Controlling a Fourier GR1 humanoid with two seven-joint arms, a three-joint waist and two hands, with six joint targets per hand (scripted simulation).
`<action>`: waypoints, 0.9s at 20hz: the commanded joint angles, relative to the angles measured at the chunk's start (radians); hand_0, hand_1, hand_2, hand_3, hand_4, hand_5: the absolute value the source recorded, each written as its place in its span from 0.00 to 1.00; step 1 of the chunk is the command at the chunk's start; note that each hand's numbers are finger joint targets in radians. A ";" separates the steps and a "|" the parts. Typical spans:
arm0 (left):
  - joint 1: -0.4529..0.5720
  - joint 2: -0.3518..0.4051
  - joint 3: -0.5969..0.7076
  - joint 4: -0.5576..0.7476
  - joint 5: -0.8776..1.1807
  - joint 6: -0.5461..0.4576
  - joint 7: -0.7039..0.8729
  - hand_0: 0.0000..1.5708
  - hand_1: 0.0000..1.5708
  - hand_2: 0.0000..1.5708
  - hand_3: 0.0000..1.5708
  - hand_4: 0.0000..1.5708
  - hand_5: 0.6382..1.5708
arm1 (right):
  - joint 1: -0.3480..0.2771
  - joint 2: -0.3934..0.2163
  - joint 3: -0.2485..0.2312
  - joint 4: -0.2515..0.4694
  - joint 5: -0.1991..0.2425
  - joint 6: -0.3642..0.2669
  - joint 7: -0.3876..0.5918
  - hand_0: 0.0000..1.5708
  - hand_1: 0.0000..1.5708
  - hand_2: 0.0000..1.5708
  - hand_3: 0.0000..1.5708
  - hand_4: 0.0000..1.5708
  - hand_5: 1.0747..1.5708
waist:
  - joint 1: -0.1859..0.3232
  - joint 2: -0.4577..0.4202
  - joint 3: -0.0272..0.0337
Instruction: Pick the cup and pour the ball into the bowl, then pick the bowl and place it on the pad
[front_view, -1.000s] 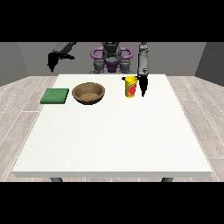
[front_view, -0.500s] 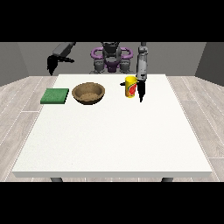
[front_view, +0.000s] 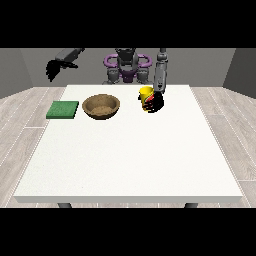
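Yellow cup (front_view: 145, 93) stands upper right of centre, the hand at the view's right (front_view: 155, 102) against it; whether its fingers have closed, I cannot tell. Grasp squarely, lift upright toward the wooden bowl (front_view: 101, 106).

Wide bare table (front_view: 130, 160) toward the camera; bowl (front_view: 101, 106), pad (front_view: 63, 110), cup (front_view: 146, 95) crowding the far edge.

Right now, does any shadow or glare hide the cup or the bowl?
Front view: even light, no glare on the table; the bowl shows plainly; the black robot hand at the view's right covers part of the yellow cup.
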 joint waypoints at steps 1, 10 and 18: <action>0.029 -0.008 -0.025 0.071 -0.046 0.055 0.025 0.84 0.84 1.00 1.00 0.96 0.65 | 0.030 -0.016 -0.027 0.008 -0.028 0.010 0.040 0.00 0.00 0.00 0.00 0.00 1.00 | 0.001 -0.059 -0.0197; -0.155 0.318 -0.165 0.051 -0.305 0.072 0.481 0.92 0.92 1.00 1.00 1.00 0.70 | 0.056 -0.015 -0.022 0.164 0.000 0.009 0.075 0.00 0.00 0.00 0.00 0.00 1.00 | 0.091 -0.256 -0.0160; -0.240 0.283 -0.250 -0.009 -0.425 0.022 0.745 0.93 0.93 1.00 1.00 1.00 0.70 | 0.109 -0.020 -0.049 0.287 0.015 0.060 -0.047 0.00 0.00 0.00 0.00 0.00 0.99 | 0.109 -0.310 -0.0187</action>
